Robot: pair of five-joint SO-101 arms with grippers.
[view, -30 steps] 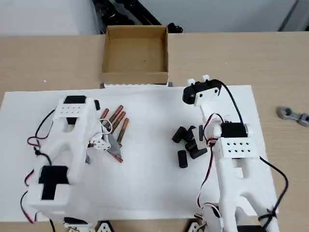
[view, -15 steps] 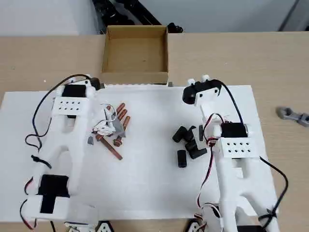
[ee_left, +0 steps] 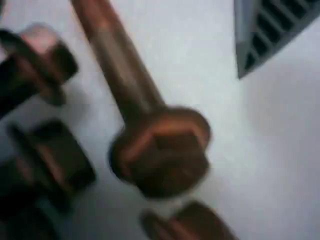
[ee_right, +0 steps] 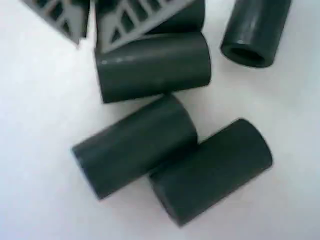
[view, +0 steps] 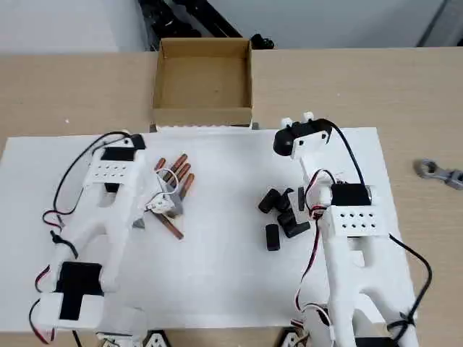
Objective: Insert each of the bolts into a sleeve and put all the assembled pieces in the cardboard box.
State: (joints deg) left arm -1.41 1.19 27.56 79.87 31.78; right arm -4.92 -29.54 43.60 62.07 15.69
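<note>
Two claws over a white foam sheet (view: 217, 282). Beyond both sits the open brown cardboard box (view: 202, 116). Left claw (view: 160, 208), released, hovers above copper-coloured hex-head bolts (ee_left: 160, 150). Right claw (ee_right: 89, 25), clenched empty, is just above short black cylindrical sleeves (ee_right: 150, 67).

Bolts left, sleeves right, box behind.
On the mat (view: 217, 282), bolts (view: 176, 176) cluster left and sleeves (view: 281, 214) right, well apart; the cardboard box (view: 202, 114) sits just behind the mat's far edge.
</note>
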